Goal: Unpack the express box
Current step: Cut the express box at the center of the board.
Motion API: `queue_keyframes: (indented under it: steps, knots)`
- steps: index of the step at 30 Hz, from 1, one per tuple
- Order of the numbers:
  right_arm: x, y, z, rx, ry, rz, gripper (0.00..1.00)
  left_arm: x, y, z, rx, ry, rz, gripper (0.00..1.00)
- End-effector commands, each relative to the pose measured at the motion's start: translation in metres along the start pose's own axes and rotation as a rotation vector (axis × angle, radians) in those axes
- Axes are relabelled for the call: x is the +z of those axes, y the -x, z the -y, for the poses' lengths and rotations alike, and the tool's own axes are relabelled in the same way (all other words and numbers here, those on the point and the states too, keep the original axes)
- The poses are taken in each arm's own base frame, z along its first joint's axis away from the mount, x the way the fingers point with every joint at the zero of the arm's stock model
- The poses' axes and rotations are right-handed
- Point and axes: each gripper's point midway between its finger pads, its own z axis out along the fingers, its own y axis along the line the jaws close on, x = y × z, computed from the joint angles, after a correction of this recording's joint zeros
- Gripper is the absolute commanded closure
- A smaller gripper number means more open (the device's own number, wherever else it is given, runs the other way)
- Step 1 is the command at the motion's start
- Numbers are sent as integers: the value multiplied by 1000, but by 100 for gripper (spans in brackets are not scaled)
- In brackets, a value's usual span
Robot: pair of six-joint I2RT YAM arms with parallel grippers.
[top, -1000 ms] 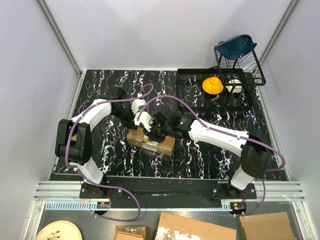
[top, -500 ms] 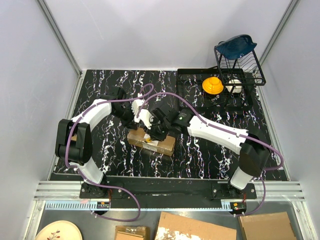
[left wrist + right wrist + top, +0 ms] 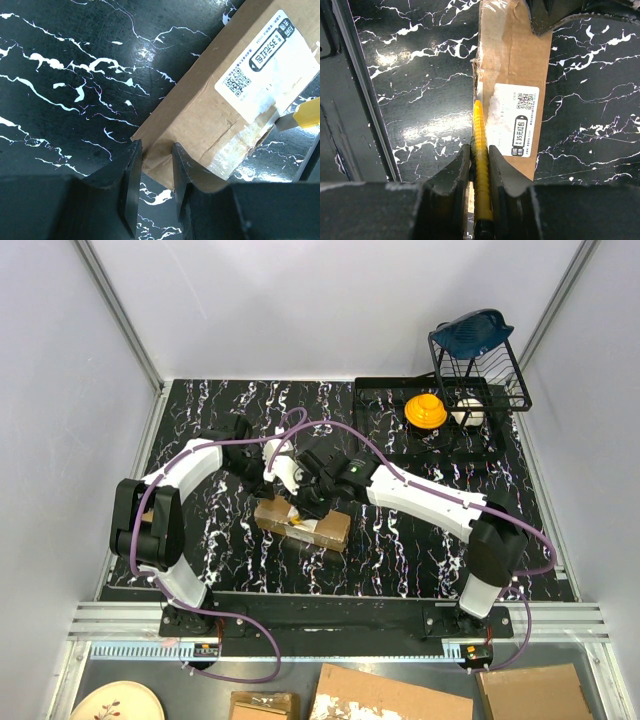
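Observation:
The express box (image 3: 322, 530), a small brown carton with a white label, lies on the black marbled table. My left gripper (image 3: 268, 480) is at its left end. In the left wrist view the box (image 3: 210, 110) has one corner caught between the jaws of that gripper (image 3: 156, 150), which is shut on it. My right gripper (image 3: 480, 150) is shut on the yellow utility knife (image 3: 481, 165). The knife's blade lies against the long edge of the box (image 3: 512, 65), beside the label. The knife's tip (image 3: 307, 114) shows at the right in the left wrist view.
A black drain tray (image 3: 380, 390) at the back right holds a yellow object (image 3: 425, 410). A wire rack (image 3: 490, 370) with a blue item (image 3: 472, 330) stands on it. The table's front edge runs on the knife's left. Flat cardboard pieces (image 3: 390, 700) lie below the table's front.
The right arm has swung left and farther from its base, drawing the knife a little along the box's edge. The left arm and the box have stayed in place.

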Motion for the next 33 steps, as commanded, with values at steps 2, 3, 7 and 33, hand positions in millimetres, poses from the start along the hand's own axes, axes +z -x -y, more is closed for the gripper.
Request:
queue_keyframes:
  steps: [2, 3, 7, 33]
  knots:
    - [-6, -17, -1, 11, -23, -64, 100, 20, -40, -22, 41, 54, -126, 70]
    - [-8, -20, -2, 12, -24, -74, 100, 20, -40, -22, 40, 53, -126, 70]
    - [-14, -26, -6, 18, -29, -87, 100, 21, -40, -23, 36, 54, -126, 70]
    - [-1, -9, 0, -3, -4, -94, 100, 20, -40, -18, 42, 42, -111, 70]
